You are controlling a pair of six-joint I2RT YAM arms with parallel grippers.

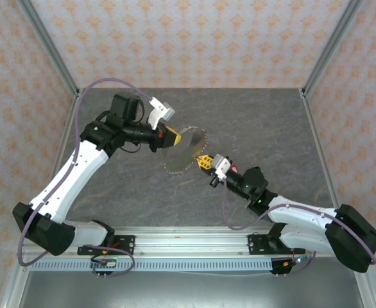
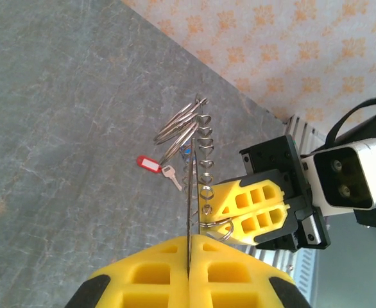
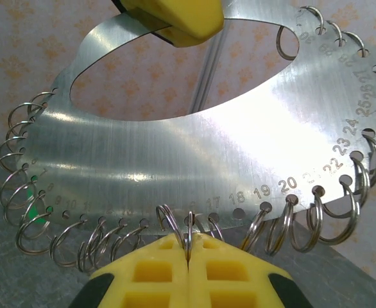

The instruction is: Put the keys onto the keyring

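Fingers (image 2: pixel 149 273) of our left gripper (image 2: pixel 189 244) pinch the shiny plate (image 3: pixel 194 147) and hold it up, so our right gripper (image 3: pixel 188 250), shut tight, nips one keyring (image 3: pixel 189 226) on its near right edge. Our left wrist view finds the red-tag key (image 2: pixel 154 167) down on the table (image 2: pixel 59 128); our right wrist view reads the plate's numbers.

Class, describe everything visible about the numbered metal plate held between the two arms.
The metal plate is a thin, shiny sheet, rounded with an oval cutout, engraved numbers and edge holes carrying split rings. It hangs above the table, the left end effector shut on its rim, the right end effector pinching one split ring opposite.
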